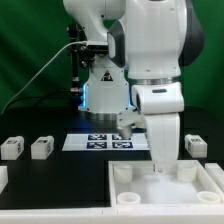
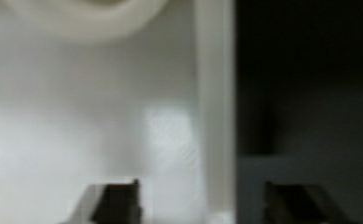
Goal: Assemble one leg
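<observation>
Three legs are seen in the exterior view, all resting on the black table (image 1: 60,175). The first leg (image 1: 10,147) is found at the left edge of the frame, the second leg (image 1: 41,147) is set near it towards the centre, and the third leg (image 1: 196,143) is placed at the right of the frame, well apart from the other two. Dark marks are made out on their faces, but these are too small to be read.

The white panel (image 1: 150,195) with round corner sockets is laid across the lower right of the frame. Its edge is shown in the wrist view as a pale vertical band, with one socket (image 2: 98,15) cut off by the upper border.

The gripper (image 2: 206,200) is held over that edge with its fingers (image 2: 110,200) partly open and nothing gripped between them. None of the legs is touched by it.

The marker board (image 1: 105,142) is seen flat at mid-frame behind the panel. Black-and-white square tags are printed on it, and no lettering can be read from them. The white arm (image 1: 150,50) is shown filling the upper centre against a green backdrop (image 1: 30,40).
</observation>
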Robot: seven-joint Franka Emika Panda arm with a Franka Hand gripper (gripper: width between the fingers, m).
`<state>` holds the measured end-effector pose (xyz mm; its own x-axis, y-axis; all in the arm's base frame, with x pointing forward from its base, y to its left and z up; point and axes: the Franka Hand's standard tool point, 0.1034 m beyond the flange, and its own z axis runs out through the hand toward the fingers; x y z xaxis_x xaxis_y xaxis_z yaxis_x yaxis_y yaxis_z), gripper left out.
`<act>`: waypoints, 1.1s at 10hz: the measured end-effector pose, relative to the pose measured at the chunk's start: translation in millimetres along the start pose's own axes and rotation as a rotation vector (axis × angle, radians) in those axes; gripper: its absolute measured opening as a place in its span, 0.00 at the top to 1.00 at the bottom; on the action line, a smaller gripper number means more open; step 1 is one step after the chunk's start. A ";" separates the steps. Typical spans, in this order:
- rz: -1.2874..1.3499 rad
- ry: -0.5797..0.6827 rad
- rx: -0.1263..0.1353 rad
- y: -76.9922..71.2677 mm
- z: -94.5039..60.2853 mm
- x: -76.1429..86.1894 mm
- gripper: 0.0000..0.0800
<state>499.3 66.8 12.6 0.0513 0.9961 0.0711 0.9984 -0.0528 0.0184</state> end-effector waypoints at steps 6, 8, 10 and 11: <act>0.005 -0.001 0.001 -0.5 0.1 -2.4 0.19; 0.005 -0.001 0.001 -0.4 0.1 -2.6 0.19; 0.005 -0.001 0.001 -0.4 0.1 -2.8 0.19; 0.006 -0.001 0.001 -0.4 0.1 -2.8 0.19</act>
<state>498.8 64.0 12.3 0.0569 0.9959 0.0705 0.9982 -0.0583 0.0171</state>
